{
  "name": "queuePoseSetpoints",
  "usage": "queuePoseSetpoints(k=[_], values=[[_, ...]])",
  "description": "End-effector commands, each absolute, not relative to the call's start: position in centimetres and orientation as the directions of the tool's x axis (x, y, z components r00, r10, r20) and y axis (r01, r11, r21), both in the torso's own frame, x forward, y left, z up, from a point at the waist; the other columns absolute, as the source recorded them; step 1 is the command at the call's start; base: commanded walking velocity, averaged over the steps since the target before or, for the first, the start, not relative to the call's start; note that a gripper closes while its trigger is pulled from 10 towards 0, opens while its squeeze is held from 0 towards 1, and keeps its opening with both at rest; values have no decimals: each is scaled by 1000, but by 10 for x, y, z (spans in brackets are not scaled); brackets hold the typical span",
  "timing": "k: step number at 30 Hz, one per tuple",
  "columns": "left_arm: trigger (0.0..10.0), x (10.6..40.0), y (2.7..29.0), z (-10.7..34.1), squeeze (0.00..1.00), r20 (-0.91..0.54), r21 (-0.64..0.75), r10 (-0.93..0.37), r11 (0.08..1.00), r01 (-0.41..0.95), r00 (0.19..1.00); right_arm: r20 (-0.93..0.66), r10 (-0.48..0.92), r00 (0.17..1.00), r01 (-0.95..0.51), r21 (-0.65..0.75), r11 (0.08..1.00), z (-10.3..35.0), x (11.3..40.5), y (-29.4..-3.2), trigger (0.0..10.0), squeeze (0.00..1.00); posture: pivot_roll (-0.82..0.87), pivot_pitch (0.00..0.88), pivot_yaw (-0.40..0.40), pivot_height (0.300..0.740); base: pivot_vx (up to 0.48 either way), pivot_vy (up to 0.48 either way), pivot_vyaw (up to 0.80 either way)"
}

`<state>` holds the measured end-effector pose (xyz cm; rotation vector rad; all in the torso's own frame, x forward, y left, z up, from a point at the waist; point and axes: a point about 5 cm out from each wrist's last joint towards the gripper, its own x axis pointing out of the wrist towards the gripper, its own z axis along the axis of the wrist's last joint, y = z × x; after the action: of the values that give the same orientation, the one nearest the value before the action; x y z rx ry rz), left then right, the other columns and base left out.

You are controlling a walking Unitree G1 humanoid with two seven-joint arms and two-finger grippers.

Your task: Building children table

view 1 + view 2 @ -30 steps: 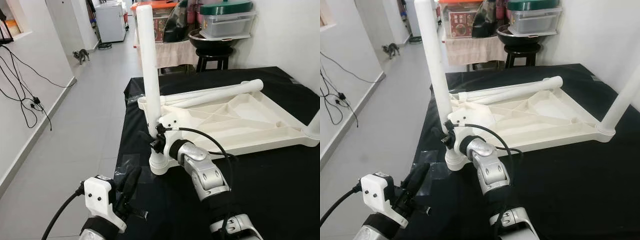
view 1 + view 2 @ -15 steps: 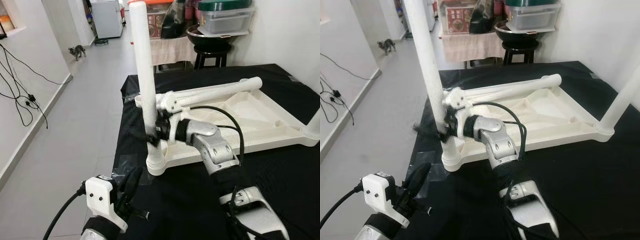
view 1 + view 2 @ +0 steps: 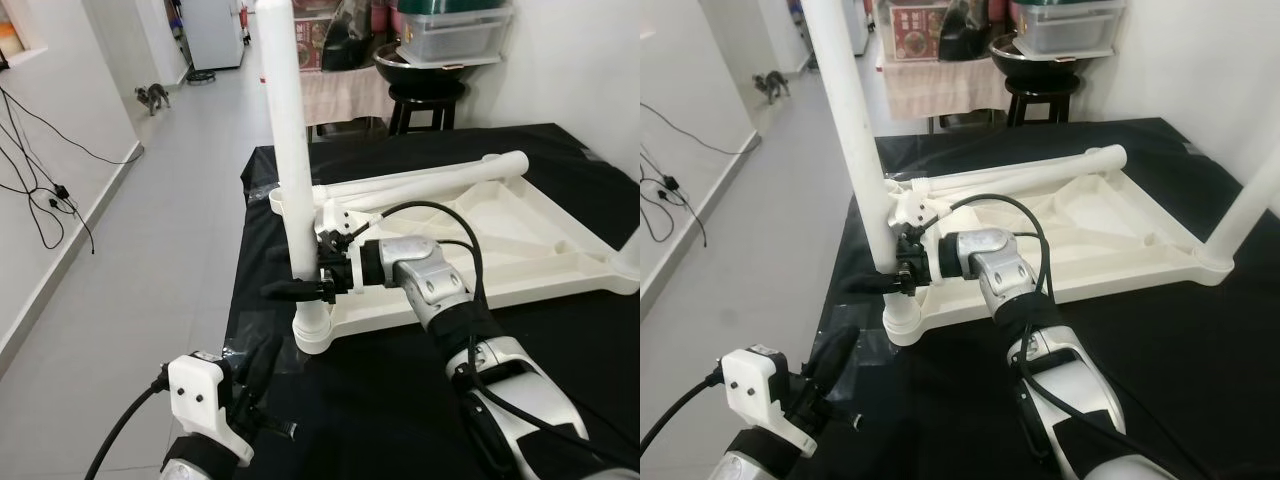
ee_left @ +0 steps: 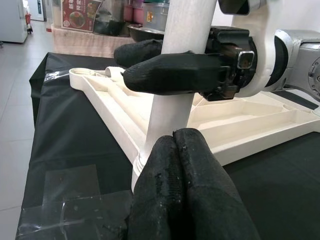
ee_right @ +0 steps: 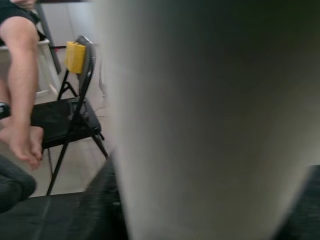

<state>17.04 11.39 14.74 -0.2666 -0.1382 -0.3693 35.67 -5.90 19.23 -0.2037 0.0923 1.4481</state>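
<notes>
Clamping an upright white leg (image 3: 285, 150) low down, the right gripper (image 3: 300, 289) holds it in the near corner socket of the upturned tabletop (image 3: 480, 245) on black cloth (image 3: 560, 330). Another leg (image 3: 430, 185) lies unfitted, so work likely remains. Left gripper (image 4: 180, 165) waits, fingers pressed together.

White table top (image 3: 480, 235) lies upside down, two white legs (image 3: 290, 180) upright in their corner sockets
</notes>
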Motion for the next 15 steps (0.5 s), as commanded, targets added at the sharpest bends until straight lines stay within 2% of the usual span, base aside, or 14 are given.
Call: queuePoseSetpoints(k=[1,2,3,4,5,6,7,8,9,10,12,13,15], values=[[10000,169,113,148,0,174,-221,-336,903,369,926,-230,963,143,-989,-76,128,177,352,-55,0,0,-8,27,23,740,0,0,0],[10000,169,113,149,0,174,-221,-337,902,371,925,-236,952,194,-981,-75,181,173,351,-57,0,0,-8,27,23,740,0,0,0],[10000,169,113,149,0,174,-221,-337,902,371,925,-236,952,194,-981,-75,181,173,351,-57,0,0,-8,27,23,740,0,0,0],[10000,168,113,149,0,174,-221,-338,902,371,925,-239,916,323,-946,-59,318,166,351,-56,0,0,-6,35,13,740,0,0,0],[10000,167,113,149,0,174,-222,-338,902,371,925,-246,878,412,-909,-49,413,160,351,-56,0,0,-6,35,13,740,0,0,0],[10000,167,113,150,0,175,-221,-336,902,370,925,-210,732,648,-754,-42,656,154,352,-56,0,0,-6,41,14,740,0,0,0],[10000,167,113,150,0,175,-221,-336,902,370,925,-210,732,648,-754,-42,656,154,352,-56,0,0,-6,41,14,740,0,0,0],[10000,167,114,150,0,176,-221,-335,903,369,926,-194,587,786,-603,-30,797,150,351,-60,0,0,-6,41,14,740,0,0,0],[10000,167,114,150,0,176,-221,-335,903,369,926,-194,587,786,-603,-30,797,150,351,-60,0,0,-6,41,14,740,0,0,0],[10000,167,115,150,0,174,-220,-335,904,368,926,-218,594,774,-607,11,795,137,329,-48,0,0,-22,36,34,740,0,0,0],[10000,167,115,150,0,174,-220,-335,904,368,926,-218,594,774,-607,11,795,137,329,-48,0,0,-22,36,34,740,0,0,0],[10000,168,115,150,0,173,-220,-335,904,368,926,-228,649,726,-664,15,748,134,325,-42,0,0,-22,36,34,740,0,0,0],[10000,168,115,150,0,173,-218,-338,903,370,925,-228,676,701,-694,3,720,134,326,-39,0,0,-6,48,21,740,0,0,0]])
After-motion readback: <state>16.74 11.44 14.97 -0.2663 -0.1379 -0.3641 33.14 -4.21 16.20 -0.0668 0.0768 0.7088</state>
